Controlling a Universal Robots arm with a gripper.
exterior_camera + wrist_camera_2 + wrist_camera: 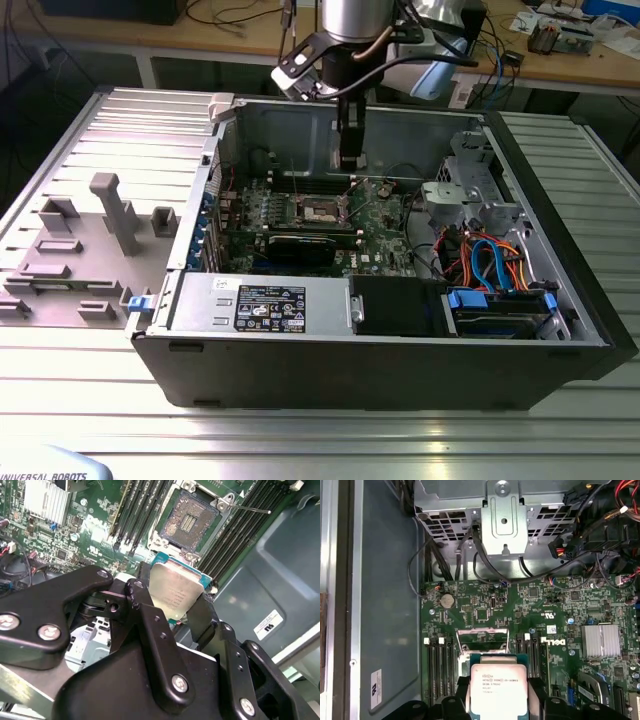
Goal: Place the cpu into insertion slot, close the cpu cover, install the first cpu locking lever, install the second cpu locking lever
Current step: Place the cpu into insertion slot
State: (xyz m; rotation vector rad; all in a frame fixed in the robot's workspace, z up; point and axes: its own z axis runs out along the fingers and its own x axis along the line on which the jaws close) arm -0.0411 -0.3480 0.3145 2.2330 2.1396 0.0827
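In the second wrist view the bare insertion slot (190,522) is exposed; the cpu (175,591) is clamped in the end effector (170,604).

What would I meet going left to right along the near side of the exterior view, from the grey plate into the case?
Grey fixture blocks → silver power supply → black box → drive bay with blue tabs.

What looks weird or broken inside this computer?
Nothing looks broken or spilled. The gripper is shut on the cpu and holds it clear of the bare socket, which sits uncovered with its pins showing.
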